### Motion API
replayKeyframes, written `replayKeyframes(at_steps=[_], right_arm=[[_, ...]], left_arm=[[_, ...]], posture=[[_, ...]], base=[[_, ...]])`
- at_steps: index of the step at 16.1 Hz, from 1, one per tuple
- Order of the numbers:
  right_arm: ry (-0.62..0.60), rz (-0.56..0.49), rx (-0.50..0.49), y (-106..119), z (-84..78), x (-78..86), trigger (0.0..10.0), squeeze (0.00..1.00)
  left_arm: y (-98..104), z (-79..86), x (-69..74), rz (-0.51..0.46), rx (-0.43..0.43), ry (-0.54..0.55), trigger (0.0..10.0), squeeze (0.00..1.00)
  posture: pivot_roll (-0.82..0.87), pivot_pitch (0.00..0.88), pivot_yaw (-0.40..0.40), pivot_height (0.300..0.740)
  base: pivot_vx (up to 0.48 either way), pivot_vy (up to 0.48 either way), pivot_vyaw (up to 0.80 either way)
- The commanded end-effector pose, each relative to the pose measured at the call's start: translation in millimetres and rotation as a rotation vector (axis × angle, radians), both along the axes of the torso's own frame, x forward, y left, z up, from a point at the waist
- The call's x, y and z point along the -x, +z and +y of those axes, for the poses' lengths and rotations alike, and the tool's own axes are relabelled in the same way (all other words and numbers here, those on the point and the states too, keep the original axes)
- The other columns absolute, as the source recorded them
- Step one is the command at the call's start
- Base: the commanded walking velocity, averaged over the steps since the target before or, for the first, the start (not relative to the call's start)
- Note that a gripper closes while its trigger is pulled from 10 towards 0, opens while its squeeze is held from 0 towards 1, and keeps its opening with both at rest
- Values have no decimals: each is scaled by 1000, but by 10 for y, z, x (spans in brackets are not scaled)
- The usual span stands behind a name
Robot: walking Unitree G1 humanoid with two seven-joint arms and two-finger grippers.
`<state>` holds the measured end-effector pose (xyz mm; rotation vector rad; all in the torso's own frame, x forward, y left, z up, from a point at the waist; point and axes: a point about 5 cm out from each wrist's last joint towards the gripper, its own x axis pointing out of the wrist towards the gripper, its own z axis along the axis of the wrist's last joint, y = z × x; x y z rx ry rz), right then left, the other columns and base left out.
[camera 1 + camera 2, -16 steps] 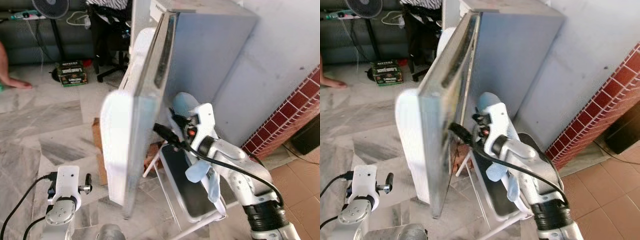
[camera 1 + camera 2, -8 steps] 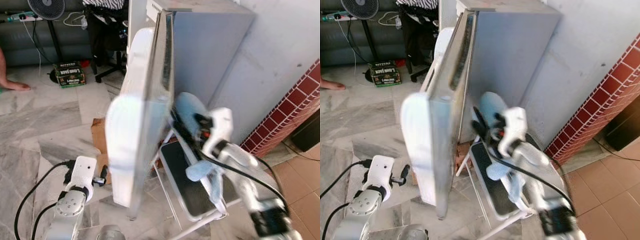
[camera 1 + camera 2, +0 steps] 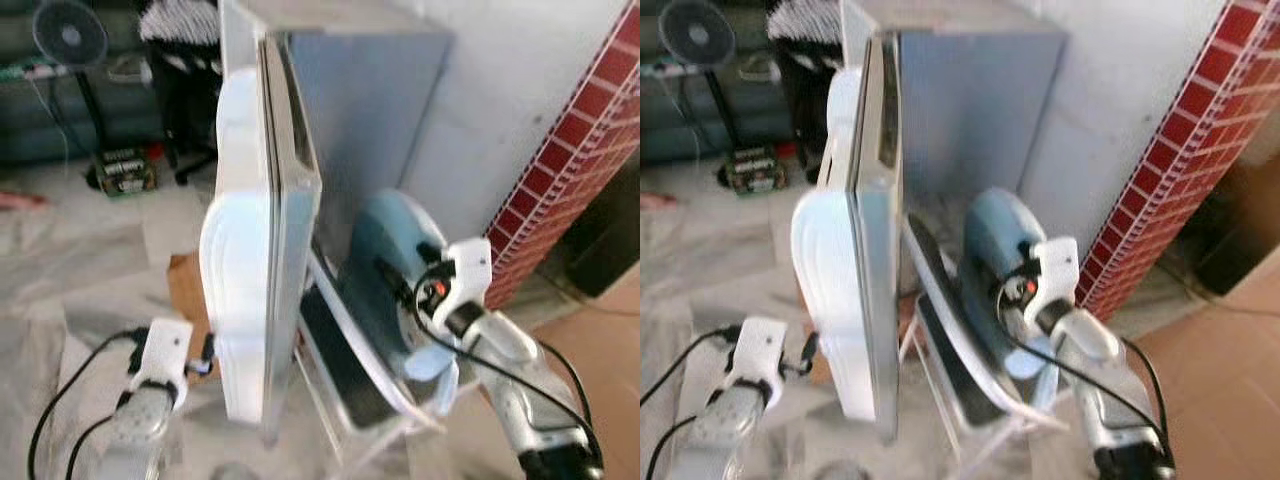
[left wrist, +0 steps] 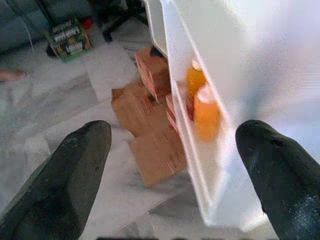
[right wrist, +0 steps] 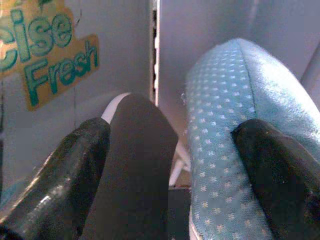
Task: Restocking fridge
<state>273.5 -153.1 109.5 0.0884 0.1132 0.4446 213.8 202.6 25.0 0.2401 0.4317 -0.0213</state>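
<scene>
The grey fridge [image 3: 370, 120] stands against the wall, and its open door [image 3: 283, 290] shows edge-on. On the white inner side of the door, a shelf [image 4: 187, 125] holds two orange bottles [image 4: 205, 112]. My left gripper [image 4: 172, 132] is open and low, a short way off that inner side, with nothing between its fingers [image 4: 75, 170]. My right gripper [image 3: 392, 283] is open behind the door's grey outer face, which carries a "Fresh" sticker [image 5: 45, 60]. It is wedged beside a blue dotted ironing board [image 5: 235, 115].
A white-framed step stool with a black top [image 3: 335, 365] leans behind the door by the ironing board [image 3: 385, 240]. Cardboard boxes [image 4: 150, 125] lie on the marble floor under the door. A red brick wall [image 3: 570, 160] is on the right and a fan [image 3: 60, 35] at the far left.
The whole picture has shifted and blurred, so the camera moved. The door now shows edge-on. My left gripper has risen closer to the door's inner side. The right gripper stays behind the door.
</scene>
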Motion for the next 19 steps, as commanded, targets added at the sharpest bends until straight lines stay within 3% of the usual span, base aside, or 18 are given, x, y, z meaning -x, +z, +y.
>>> replayKeyframes(at_steps=[1, 5, 7, 9, 12, 13, 16, 19], right_arm=[[-14, 11, 17, -16, -31, -18, 10000, 0], [-28, 1, 22, -13, -54, -39, 10000, 0], [-19, -28, -1, 50, 16, -84, 10000, 0], [-8, -34, -9, 69, 61, -108, 10000, 0], [51, -34, -35, 103, 224, -197, 10000, 0], [121, -37, -50, 147, 394, -281, 10000, 0], [154, -57, -45, 191, 489, -328, 10000, 0], [84, -73, -47, 200, 381, -285, 10000, 0]], left_arm=[[21, -47, -8, -15, 19, -22, 10000, 0], [64, -12, -40, -60, 5, 39, 10000, 0], [146, 42, -90, -145, 15, 118, 10000, 0], [162, 54, -95, -161, 23, 152, 10000, 0], [170, 33, -43, -180, 43, 198, 10000, 0], [157, 26, 47, -194, 42, 248, 10000, 0], [105, 13, 83, -162, 64, 252, 10000, 0], [101, -15, -69, -148, 65, 176, 10000, 0]], posture=[[165, 4, -64, 740], [163, 5, -68, 740], [166, 1, -82, 740], [180, 0, -103, 740], [228, 2, -172, 740], [259, 6, -215, 740], [259, 8, -221, 740], [190, 0, -151, 740]], base=[[0, -469, 0], [0, 0, 0], [0, 0, 0], [0, 0, 0], [0, 0, 0], [0, 0, 0], [0, 0, 0], [0, 0, 0]])
